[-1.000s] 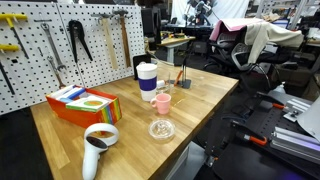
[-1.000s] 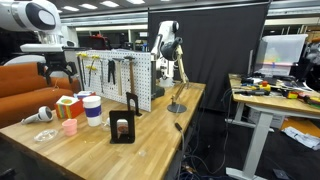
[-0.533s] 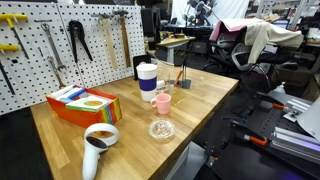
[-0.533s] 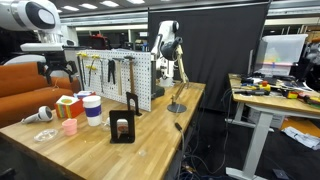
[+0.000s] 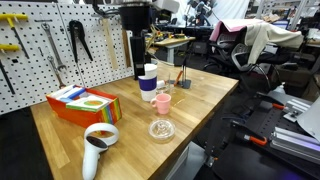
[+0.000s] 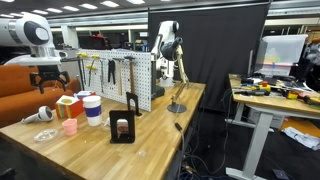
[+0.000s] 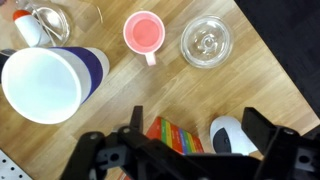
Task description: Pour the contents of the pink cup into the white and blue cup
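Observation:
The pink cup (image 7: 143, 32) is small and stands upright on the wooden table; it also shows in both exterior views (image 5: 161, 102) (image 6: 70, 127). The white and blue cup (image 7: 45, 82) stands next to it, taller, white above a dark blue band (image 5: 147, 80) (image 6: 92, 108). My gripper (image 7: 197, 125) is open and empty. It hangs above the table, over the colourful box and white device, apart from both cups. Its fingertips show near the white and blue cup's rim in one exterior view, and left of the cups in the other. I can see into the pink cup, and it is empty.
A flat clear glass dish (image 7: 206, 42) (image 5: 161, 129) lies by the pink cup. A colourful box (image 7: 180, 135) (image 5: 85, 103) and a white round device (image 7: 232, 135) (image 5: 98, 140) lie nearby. A black stand (image 6: 122, 120) stands on the table. A pegboard with tools (image 5: 70, 40) backs it.
The arm has swung in over the table. It now shows above the cups in one exterior view, and the gripper has shifted left and lower in the other.

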